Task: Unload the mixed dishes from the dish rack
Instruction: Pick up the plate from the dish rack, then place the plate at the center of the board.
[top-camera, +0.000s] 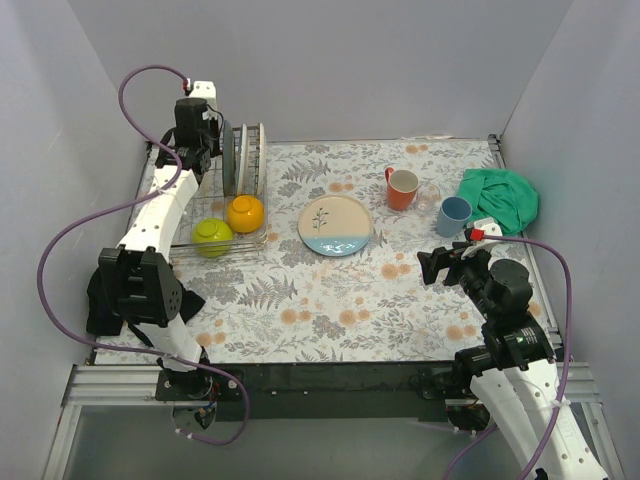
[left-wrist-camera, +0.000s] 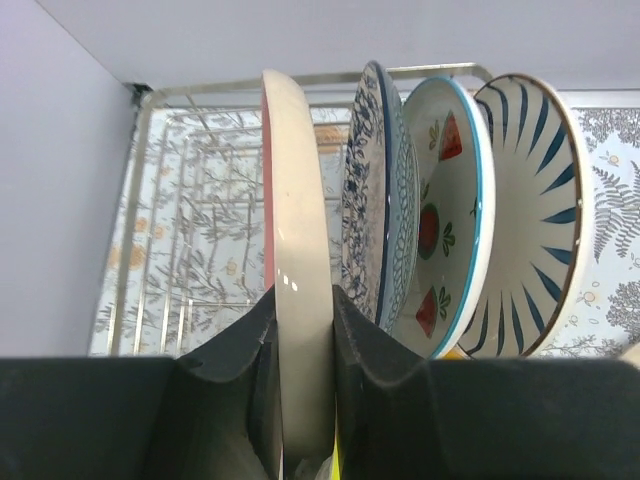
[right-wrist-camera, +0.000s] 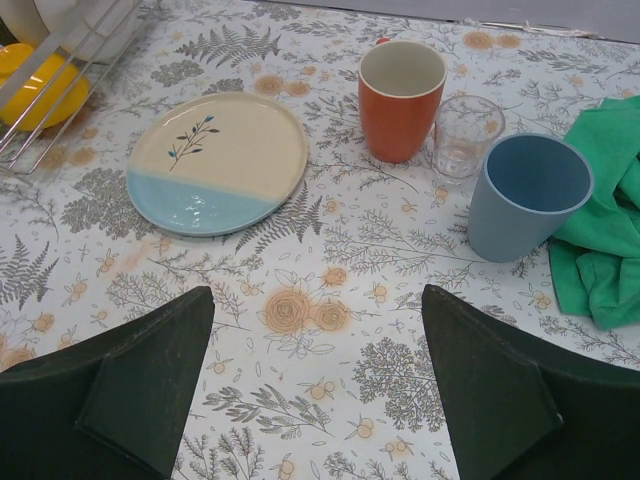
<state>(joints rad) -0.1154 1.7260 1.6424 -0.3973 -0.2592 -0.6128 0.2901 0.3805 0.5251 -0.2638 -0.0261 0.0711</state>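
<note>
Jaws on your left arm clamp the rim of the cream, pink-faced round ceramic plate (left-wrist-camera: 298, 230), upright, being lifted out of the silver wire dish rack (left-wrist-camera: 200, 210) — expect it rigid, glazed, slippery, breakable; hold deep, lift straight. Right jaws gape empty over the floral desk (right-wrist-camera: 320, 400).

Right end effector (right-wrist-camera: 315, 300): two dark fingers spread wide, nothing between them, over floral surface (right-wrist-camera: 330, 410) | left: cream-and-blue plate (right-wrist-camera: 217, 163) lying flat, sprig motif | top centre: orange mug (right-wrist-camera: 400, 100) upright, clear glass (right-wrist-camera: 467, 135) just beside it, light-blue cup (right-wrist-camera: 527, 197) near | right edge: green cloth (right-wrist-camera: 605, 230) beside cup | top left: yellow bowl (right-wrist-camera: 40, 85) behind dish rack (right-wrist-camera: 85, 60) wires
</note>
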